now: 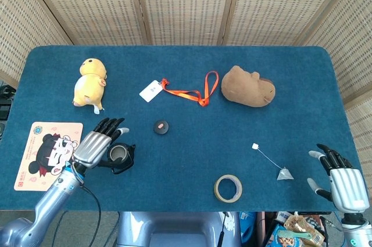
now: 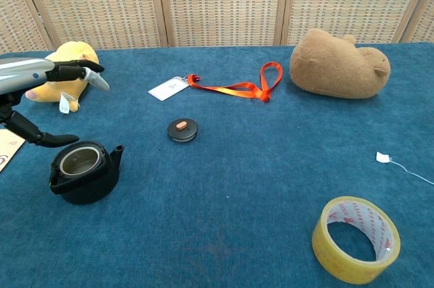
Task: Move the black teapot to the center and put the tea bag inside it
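Near the front-left corner of the blue surface (image 1: 186, 84), the lidless black teapot (image 1: 120, 157) sits partly hidden behind the left hand (image 1: 96, 146), whose spread fingers hover over it, holding nothing. By the front-right corner, the tea bag (image 1: 284, 174) lies near the right hand (image 1: 343, 182), open and cut off at the edge.
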Robot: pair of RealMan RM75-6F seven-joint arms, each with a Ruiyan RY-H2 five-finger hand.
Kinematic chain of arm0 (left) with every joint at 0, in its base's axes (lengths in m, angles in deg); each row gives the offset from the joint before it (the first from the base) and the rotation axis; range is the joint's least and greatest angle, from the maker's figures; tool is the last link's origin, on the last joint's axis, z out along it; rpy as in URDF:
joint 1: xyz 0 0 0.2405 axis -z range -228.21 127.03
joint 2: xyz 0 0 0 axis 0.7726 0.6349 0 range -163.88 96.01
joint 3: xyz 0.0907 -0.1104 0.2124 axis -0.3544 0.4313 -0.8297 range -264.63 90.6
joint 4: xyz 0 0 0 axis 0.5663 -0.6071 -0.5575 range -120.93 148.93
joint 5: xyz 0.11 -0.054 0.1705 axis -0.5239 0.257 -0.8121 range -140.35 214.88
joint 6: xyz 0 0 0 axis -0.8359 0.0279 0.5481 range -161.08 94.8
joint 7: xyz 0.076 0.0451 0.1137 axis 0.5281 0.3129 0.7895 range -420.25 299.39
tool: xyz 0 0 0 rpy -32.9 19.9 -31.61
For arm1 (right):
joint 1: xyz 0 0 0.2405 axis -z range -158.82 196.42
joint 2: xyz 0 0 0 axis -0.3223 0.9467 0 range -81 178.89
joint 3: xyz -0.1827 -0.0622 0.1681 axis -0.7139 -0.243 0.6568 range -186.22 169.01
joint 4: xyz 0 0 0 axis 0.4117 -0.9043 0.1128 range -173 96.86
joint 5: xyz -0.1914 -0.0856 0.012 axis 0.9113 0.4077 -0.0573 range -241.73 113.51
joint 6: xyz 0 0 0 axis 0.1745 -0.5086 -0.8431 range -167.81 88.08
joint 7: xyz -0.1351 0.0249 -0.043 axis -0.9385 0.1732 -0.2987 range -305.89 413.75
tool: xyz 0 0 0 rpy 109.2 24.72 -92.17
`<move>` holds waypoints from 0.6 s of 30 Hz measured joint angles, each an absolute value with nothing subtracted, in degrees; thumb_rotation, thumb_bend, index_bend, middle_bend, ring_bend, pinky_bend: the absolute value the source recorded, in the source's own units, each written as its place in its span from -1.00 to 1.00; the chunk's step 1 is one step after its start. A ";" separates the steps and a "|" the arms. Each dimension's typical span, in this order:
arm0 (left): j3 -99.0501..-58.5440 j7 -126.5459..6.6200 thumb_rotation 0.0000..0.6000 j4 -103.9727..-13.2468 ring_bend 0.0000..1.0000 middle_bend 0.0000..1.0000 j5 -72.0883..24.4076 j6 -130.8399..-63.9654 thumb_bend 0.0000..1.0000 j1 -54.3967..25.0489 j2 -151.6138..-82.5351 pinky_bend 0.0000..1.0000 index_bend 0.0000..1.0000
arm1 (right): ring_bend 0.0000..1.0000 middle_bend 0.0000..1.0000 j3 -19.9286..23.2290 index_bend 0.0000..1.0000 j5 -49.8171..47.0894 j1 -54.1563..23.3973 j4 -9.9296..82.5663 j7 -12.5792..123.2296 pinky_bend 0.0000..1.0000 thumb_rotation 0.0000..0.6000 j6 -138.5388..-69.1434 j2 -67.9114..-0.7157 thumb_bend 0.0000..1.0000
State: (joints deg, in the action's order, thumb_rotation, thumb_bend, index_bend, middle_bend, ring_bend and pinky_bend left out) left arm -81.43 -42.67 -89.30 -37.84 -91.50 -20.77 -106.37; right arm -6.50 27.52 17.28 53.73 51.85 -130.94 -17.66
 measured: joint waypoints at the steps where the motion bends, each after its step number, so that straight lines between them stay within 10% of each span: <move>1: -81.27 -42.77 0.46 -89.66 -1.00 -1.00 -37.55 -91.14 -0.40 -20.36 -106.49 -1.00 -0.55 | -0.50 -0.45 -6.52 -0.36 27.49 17.36 53.68 51.90 -0.18 1.00 -130.99 -17.65 -0.27; 18: -80.54 -35.72 0.42 -86.81 -1.00 -1.00 -28.38 -86.94 -0.40 -15.28 -111.43 -1.00 -0.34 | -0.50 -0.45 -6.51 -0.36 26.84 17.94 53.13 52.48 -0.18 1.00 -131.02 -17.84 -0.27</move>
